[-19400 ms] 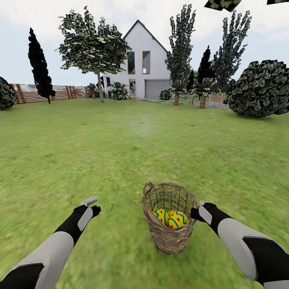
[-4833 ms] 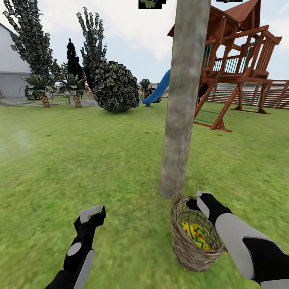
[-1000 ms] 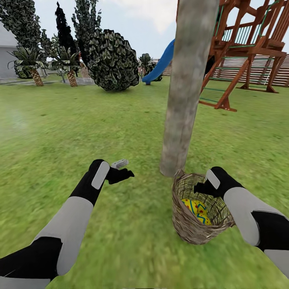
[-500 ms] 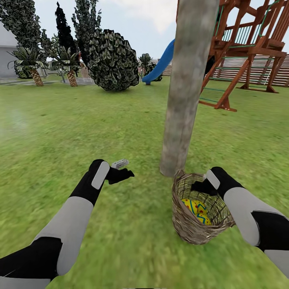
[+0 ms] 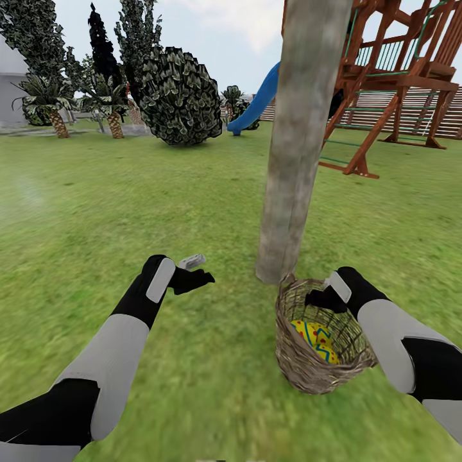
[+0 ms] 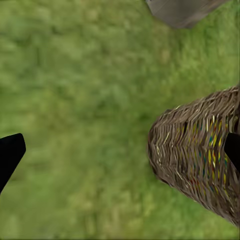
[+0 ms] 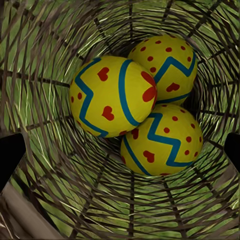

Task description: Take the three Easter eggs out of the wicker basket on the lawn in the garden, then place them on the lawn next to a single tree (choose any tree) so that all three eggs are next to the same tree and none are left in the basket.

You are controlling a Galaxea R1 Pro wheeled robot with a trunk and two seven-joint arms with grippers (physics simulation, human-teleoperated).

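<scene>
Lawn: wide green grass. Tree: thick grey trunk. Wicker basket: on grass, near trunk base, tilted. Easter eggs: 3, all inside basket. Right gripper: at basket rim, fingers apart. Left gripper: above grass w/ fingers apart, holding nothing.

Head cam sits up high, looking forward and down over both arms across the lawn, with the tree close ahead. Right wrist cam stares straight down into the wicker basket, super close. Left wrist cam faces the grass, catching that same basket's outer wall beside it.
</scene>
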